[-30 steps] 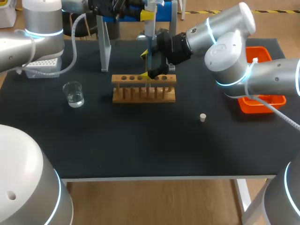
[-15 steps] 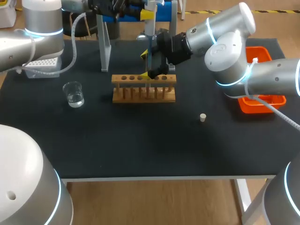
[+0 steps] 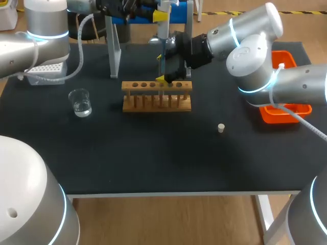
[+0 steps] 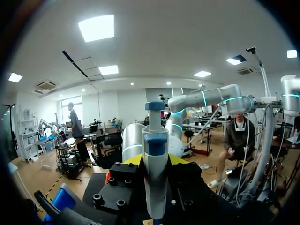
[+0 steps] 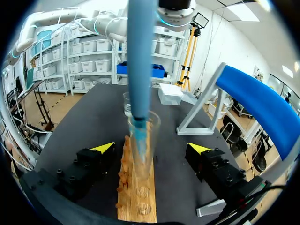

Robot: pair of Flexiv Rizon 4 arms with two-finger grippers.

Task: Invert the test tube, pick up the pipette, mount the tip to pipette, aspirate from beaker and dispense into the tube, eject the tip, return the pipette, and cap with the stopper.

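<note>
A wooden tube rack (image 3: 156, 97) stands mid-table, and a clear test tube (image 5: 141, 140) sits upright in one of its holes. My left gripper (image 3: 161, 15) hangs above the rack, shut on a white and blue pipette (image 4: 154, 154). The pipette's blue shaft (image 5: 140, 61) reaches down into the tube's mouth. My right gripper (image 3: 160, 68) is open behind the rack, one yellow fingertip (image 5: 105, 147) on each side of the tube and neither touching it. A glass beaker (image 3: 80, 102) of clear liquid stands to the left of the rack. A small white stopper (image 3: 220, 127) lies on the mat to the right.
A white tip box (image 3: 46, 71) sits at the back left. The pipette stand (image 3: 113, 51) rises behind the rack, and an orange bin (image 3: 286, 109) is at the right edge under my right arm. The table (image 3: 153, 153) is covered by a black mat.
My right arm has shifted slightly to the right with its gripper still open. The left arm and the pipette have not moved.
</note>
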